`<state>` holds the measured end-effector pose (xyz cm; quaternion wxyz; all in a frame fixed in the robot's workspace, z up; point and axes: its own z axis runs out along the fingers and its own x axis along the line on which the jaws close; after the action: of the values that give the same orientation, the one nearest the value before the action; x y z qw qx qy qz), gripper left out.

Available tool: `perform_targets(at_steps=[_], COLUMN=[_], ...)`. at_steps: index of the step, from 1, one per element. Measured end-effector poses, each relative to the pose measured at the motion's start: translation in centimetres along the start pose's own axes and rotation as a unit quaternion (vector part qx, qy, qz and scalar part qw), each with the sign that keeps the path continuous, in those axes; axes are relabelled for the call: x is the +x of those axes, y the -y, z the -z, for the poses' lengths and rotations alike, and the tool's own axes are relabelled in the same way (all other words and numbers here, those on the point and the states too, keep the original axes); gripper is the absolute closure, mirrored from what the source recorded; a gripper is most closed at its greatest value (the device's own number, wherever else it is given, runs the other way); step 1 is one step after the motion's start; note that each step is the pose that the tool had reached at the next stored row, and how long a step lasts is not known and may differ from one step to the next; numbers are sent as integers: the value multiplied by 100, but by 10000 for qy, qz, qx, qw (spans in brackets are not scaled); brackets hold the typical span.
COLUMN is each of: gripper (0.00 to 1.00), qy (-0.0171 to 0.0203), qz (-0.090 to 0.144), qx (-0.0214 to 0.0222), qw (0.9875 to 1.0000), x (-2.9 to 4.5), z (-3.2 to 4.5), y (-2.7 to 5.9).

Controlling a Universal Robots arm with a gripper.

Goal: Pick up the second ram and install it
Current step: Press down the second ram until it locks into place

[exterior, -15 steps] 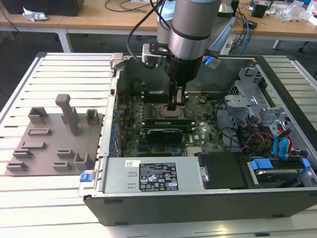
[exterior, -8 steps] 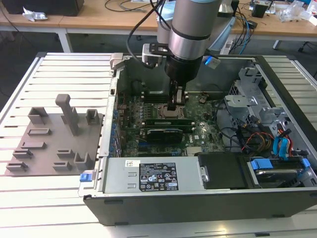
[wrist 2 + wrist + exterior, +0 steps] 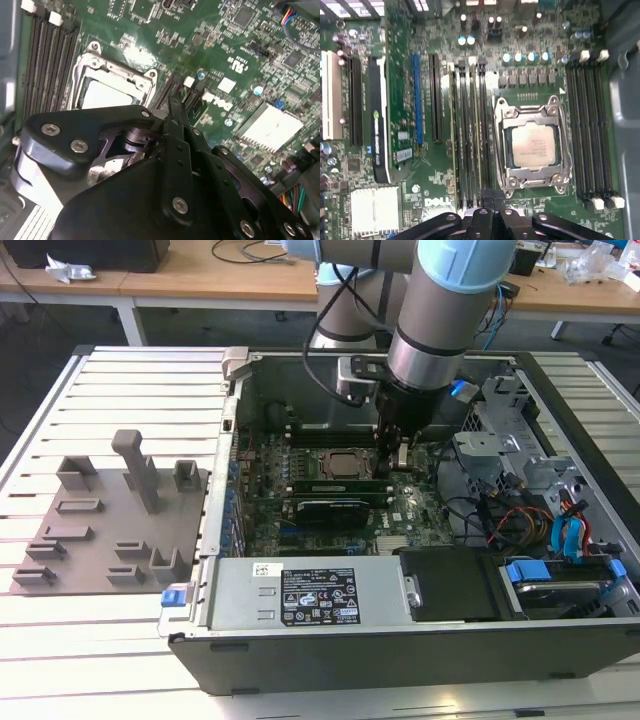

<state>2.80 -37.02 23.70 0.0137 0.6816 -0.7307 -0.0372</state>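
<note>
Over the open PC case's green motherboard (image 3: pixel 330 515), the black end effector (image 3: pixel 392 462) hangs w/ fingers pinched shut, empty, near the thin green memory stick (image 3: pixel 476 145), standing edge-down in a slot beside the silver CPU socket (image 3: pixel 534 145) (seating looks unfinished). Risk: slight misalignment could jam it.

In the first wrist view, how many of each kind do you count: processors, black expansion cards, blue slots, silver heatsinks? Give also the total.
processor: 1
black expansion card: 1
blue slot: 1
silver heatsink: 1
Total: 4
</note>
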Motion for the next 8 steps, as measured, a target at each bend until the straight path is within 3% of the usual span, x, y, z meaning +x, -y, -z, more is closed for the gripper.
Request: perform_targets(at_steps=[1,8], gripper=[90,90], qy=[0,0], qz=[0,6], qx=[0,-2], qw=[10000,10000], x=[6,9], z=[-38,-83], y=[7,12])
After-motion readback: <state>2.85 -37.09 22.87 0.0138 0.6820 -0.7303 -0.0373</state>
